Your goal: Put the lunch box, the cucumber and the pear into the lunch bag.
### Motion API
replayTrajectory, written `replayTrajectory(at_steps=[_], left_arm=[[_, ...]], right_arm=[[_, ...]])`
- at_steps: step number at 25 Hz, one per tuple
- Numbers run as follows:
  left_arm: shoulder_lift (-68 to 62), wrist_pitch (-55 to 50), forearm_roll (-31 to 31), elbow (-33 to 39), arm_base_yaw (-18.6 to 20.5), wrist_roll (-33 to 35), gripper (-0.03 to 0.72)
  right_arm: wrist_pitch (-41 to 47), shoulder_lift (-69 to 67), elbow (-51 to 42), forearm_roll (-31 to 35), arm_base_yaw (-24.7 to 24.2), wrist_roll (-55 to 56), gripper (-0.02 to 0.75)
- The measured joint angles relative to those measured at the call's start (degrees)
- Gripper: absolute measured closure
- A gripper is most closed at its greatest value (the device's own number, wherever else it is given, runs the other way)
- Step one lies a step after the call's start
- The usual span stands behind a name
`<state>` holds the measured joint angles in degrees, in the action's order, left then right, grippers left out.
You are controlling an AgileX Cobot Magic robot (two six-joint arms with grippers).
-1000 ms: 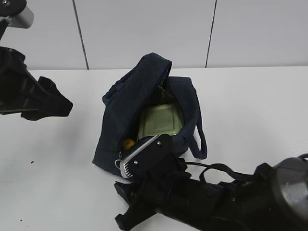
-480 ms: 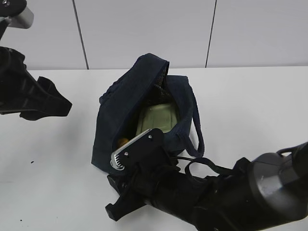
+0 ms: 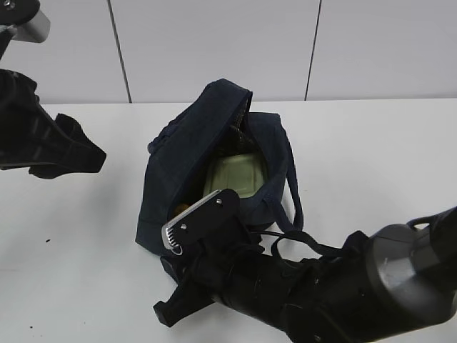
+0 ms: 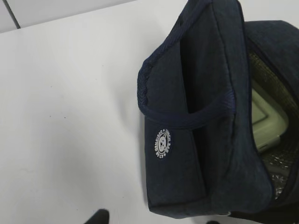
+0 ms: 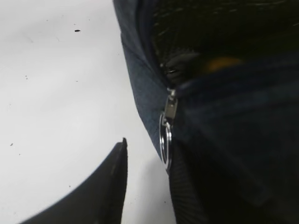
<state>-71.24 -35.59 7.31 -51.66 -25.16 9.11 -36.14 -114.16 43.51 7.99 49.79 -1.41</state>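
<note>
navy lunch bag (image 3: 214, 168) on the white table (image 3: 371, 164), mouth gaping, one loop handle (image 3: 291, 189) draped down its right side. pale green lid of the lunch box (image 3: 238, 175) showing inside, just beyond the right gripper (image 3: 187, 243). sliver of yellow-orange pear (image 3: 183, 209) tucked in the bag's near corner, right above that gripper's silver plate. in the right wrist view, same orange patch (image 5: 223, 63) dim in the dark opening, past the zipper pull. cucumber not made out in any view.

right gripper pressed low against the bag's near end. in its wrist view, metal ring pull (image 5: 166, 140) hanging from the zipper slider, just beside one black finger (image 5: 100, 191) at lower left, not touching it; other finger lost in the dark fabric. open or closed: cannot tell.

left gripper (image 3: 61, 146) well off to the bag's left, above bare table, nothing near it. only a dark tip (image 4: 98, 217) in the left wrist view, so grip state cannot be told. from that camera: bag's navy side wall (image 4: 196, 116) with a round white logo patch (image 4: 163, 143), silvery lining (image 4: 280, 172) and the box lid (image 4: 266, 121) at right.
</note>
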Motion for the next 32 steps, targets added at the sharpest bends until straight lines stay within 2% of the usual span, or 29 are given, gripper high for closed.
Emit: replayTrajectory(at_steps=[13, 21, 23, 27, 28, 32], left_arm=[[0.0, 0.4, 0.0, 0.0, 0.0, 0.0, 0.316], [0.0, 0.4, 0.0, 0.0, 0.0, 0.0, 0.316], [0.0, 0.4, 0.0, 0.0, 0.0, 0.0, 0.316], [0.0, 0.4, 0.0, 0.0, 0.0, 0.0, 0.316], [0.0, 0.4, 0.0, 0.0, 0.0, 0.0, 0.316], [0.0, 0.4, 0.0, 0.0, 0.0, 0.0, 0.316]], right_arm=[[1.4, -2.1, 3.3, -0.8, 0.0, 0.0, 0.495], [1.4, -2.2, 3.9, 1.7, 0.0, 0.1, 0.498], [1.4, -2.2, 3.9, 2.2, 0.0, 0.1, 0.53], [1.3, -2.2, 3.9, 4.8, 0.0, -0.2, 0.711], [1.3, -2.2, 3.9, 5.0, 0.0, -0.2, 0.732], [1.3, -2.2, 3.9, 5.5, 0.0, -0.8, 0.732]])
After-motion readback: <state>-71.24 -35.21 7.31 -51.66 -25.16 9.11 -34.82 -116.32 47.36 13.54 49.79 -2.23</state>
